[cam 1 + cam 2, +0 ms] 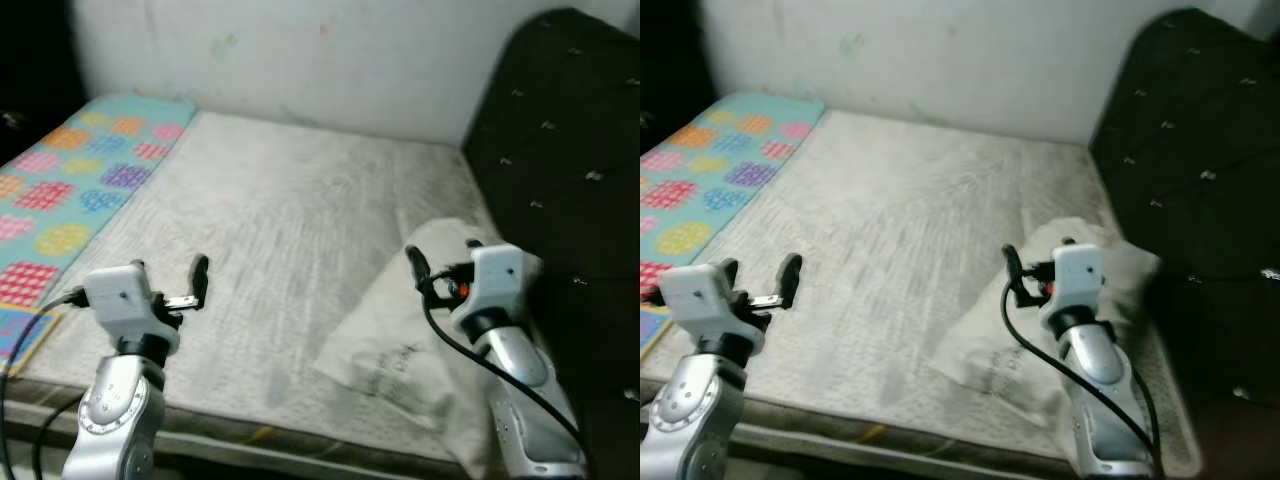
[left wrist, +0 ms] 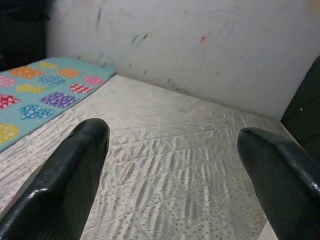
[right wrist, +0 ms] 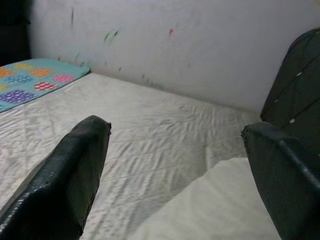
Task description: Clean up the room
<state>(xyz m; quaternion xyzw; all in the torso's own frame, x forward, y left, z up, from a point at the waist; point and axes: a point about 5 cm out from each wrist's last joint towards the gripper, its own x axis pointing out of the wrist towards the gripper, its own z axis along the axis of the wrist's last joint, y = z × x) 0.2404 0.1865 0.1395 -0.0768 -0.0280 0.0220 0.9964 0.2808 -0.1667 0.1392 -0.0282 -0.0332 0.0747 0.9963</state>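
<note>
A bare grey-white quilted mattress (image 1: 290,210) lies in front of me. A white pillow (image 1: 385,345) rests on its near right corner, beside a dark tufted headboard (image 1: 570,170). A teal blanket (image 1: 70,190) with colourful dotted patches covers the left strip of the bed. My left gripper (image 1: 168,270) is raised over the near left part of the mattress, open, with nothing between its fingers. My right gripper (image 1: 443,255) hovers open well above the pillow, also holding nothing. In the right wrist view the pillow (image 3: 225,200) sits below the fingers (image 3: 75,170).
A pale marked wall (image 1: 320,60) runs along the far side of the bed. The mattress's front edge (image 1: 250,435) is below my arms. A dark area (image 1: 30,50) lies at the far left. A black cable (image 1: 470,355) runs along the right arm.
</note>
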